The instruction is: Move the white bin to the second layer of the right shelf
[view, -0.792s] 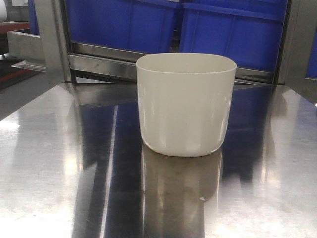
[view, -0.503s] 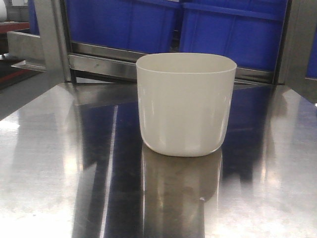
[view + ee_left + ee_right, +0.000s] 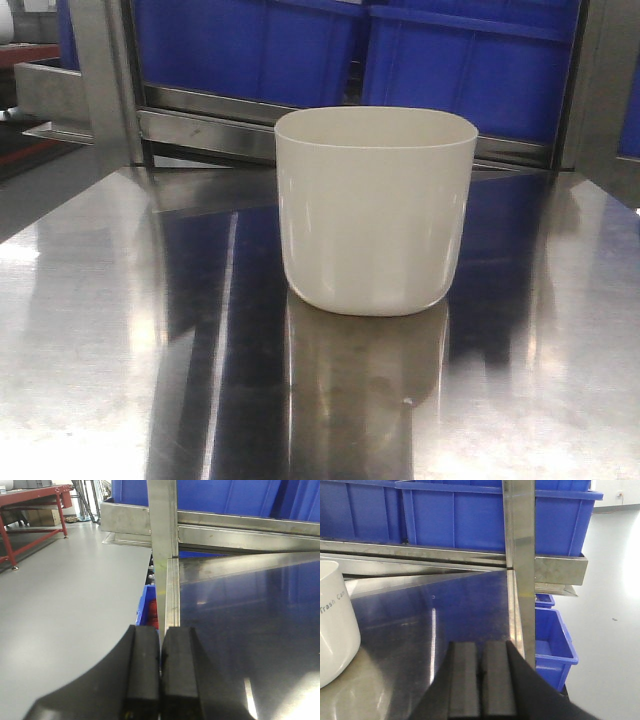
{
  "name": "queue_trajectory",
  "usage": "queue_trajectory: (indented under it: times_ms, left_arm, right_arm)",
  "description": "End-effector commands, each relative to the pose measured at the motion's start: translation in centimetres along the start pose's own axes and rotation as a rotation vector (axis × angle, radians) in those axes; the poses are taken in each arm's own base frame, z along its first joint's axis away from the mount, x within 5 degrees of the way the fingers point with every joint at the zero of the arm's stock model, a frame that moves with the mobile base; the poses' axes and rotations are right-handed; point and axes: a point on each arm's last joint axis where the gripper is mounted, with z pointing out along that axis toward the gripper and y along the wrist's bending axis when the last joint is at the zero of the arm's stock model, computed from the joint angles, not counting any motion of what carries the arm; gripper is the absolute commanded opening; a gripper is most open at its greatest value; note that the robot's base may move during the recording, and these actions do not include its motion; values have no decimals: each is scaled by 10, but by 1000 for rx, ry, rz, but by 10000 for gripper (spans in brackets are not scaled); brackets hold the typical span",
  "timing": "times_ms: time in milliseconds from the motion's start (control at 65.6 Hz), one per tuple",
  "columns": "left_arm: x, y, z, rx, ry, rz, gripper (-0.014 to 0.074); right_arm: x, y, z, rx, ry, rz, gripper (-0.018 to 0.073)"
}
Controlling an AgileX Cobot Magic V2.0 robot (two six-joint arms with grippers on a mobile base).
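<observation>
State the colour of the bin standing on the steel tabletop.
Plain cream-white; the white bin shows best in the exterior front-facing view.

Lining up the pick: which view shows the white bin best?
Exterior front-facing: the whole white bin stands upright, centred on the steel tabletop. Right wrist catches only its side at the left edge; left wrist shows none.

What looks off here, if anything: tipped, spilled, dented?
Nothing stands out. The white bin sits upright on the steel tabletop, with no visible dents and no spill around it. The blue crates behind it sit level in the rack.
</observation>
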Motion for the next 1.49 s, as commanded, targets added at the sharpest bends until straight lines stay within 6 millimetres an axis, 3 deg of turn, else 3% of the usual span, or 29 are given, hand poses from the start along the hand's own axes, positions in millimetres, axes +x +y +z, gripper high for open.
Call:
queue_trajectory:
  times_ms: [0,472,899,1051,1158,1295,1478]
  left_arm:
    - [4,0,1,3,-64,-3,85]
    - [4,0,1,3,-64,-3,85]
    - [4,0,1,3,-64,-3,85]
    - [4,0,1,3,-64,-3,85]
    - [4,0,1,3,-64,-3,85]
    - [4,0,1,3,-64,-3,85]
    - [4,0,1,3,-64,-3,85]
  right_arm:
    - [-14,2,-3,-13,-117,-6,55]
    - [-14,2,-3,-13,-117,-6,55]
    - [-28,3,0,-17,-170,-7,55]
    - [-58,8,19,-3,-69,-5,55]
    - [-92,13,37,3,4,23,55]
    - [-139,23,69,6,138,78,55]
    - [-175,32,114,12,404,90,91]
